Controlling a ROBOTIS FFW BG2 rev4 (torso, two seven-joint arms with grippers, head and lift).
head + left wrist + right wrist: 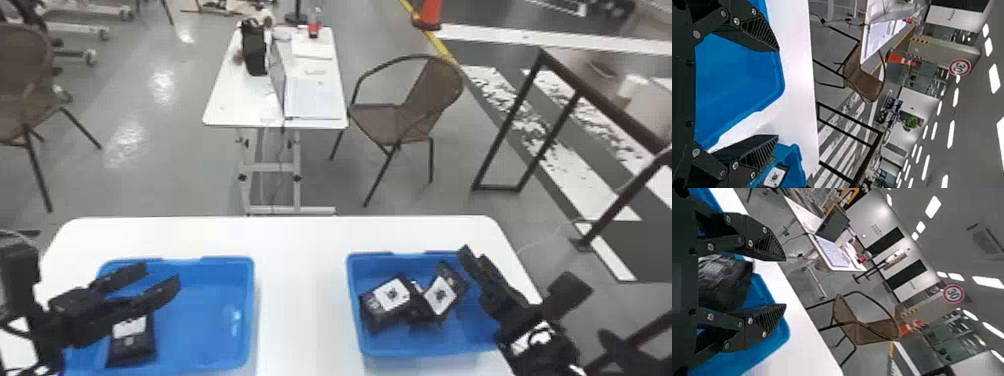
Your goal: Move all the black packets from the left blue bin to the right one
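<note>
L grpr, fingers apart, is above blk pkt in L bin, prob. for pickup, w/ R grpr also spread at R bin's outer side, likely leaving drop room near other pkts inside.

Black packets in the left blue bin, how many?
1: the black packet in the near left part of the left blue bin, partly behind the left gripper. More could be hidden there.

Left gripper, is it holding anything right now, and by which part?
Nothing is held: the left gripper is open over the left blue bin.
</note>
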